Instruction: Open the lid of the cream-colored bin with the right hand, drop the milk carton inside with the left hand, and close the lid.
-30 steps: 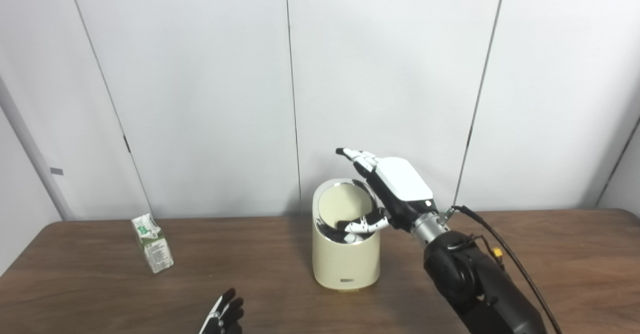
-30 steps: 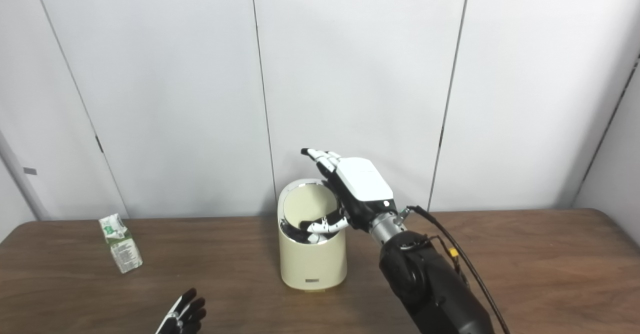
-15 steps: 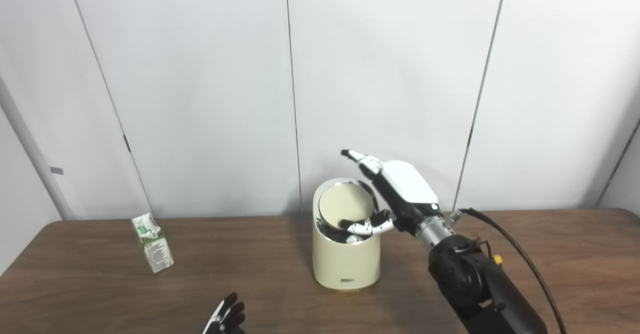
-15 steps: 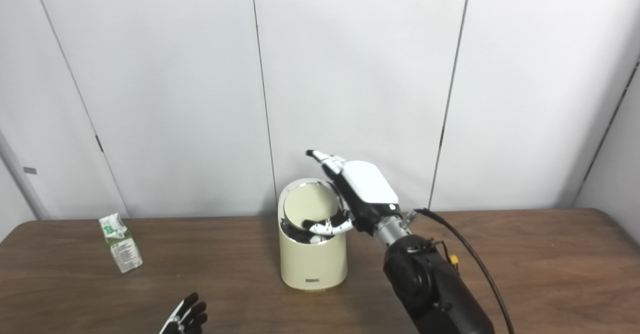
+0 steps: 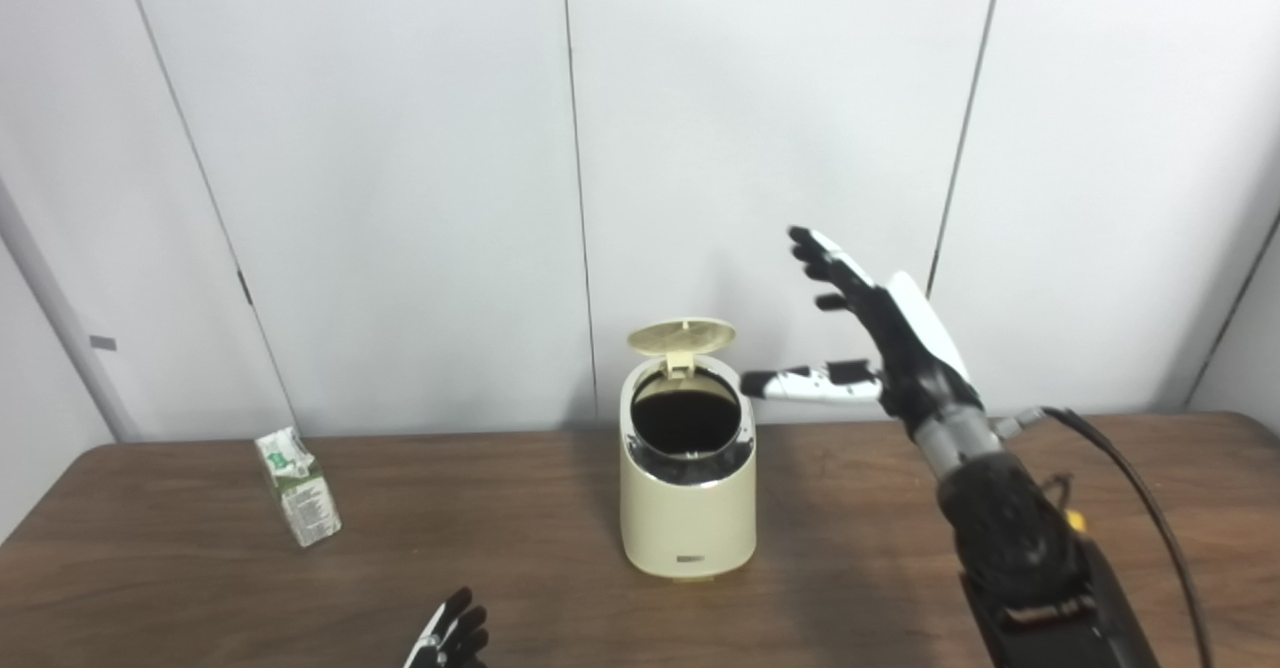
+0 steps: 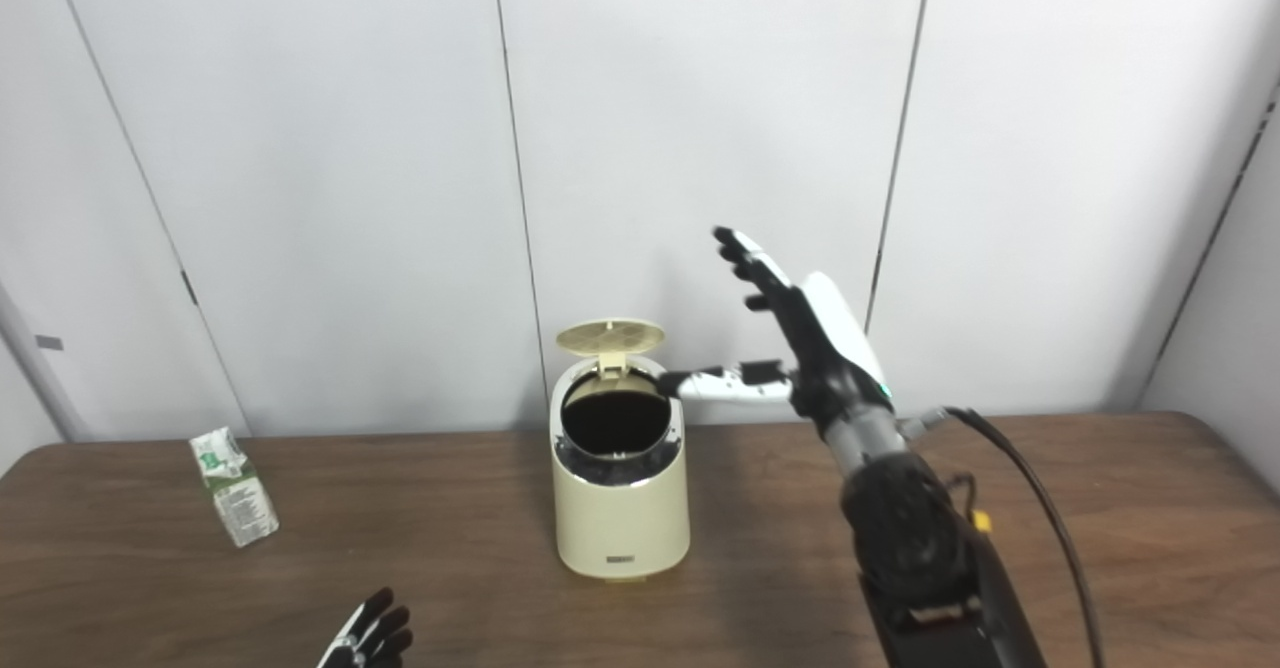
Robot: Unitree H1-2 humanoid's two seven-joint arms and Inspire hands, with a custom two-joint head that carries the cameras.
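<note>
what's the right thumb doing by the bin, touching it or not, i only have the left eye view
Observer: In the right eye view the right hand is spread open, and its thumb tip lies at the far right edge of the bin with no gap showing. I cannot tell whether it touches.
Operator: lid clear of the hand
Observer: Yes. From this side the lid stands raised behind the opening, apart from the thumb.
Operator: and the carton
Observer: The milk carton stands on the table's left part. The left hand is apart from it, with only its fingertips showing at the bottom edge.
</note>
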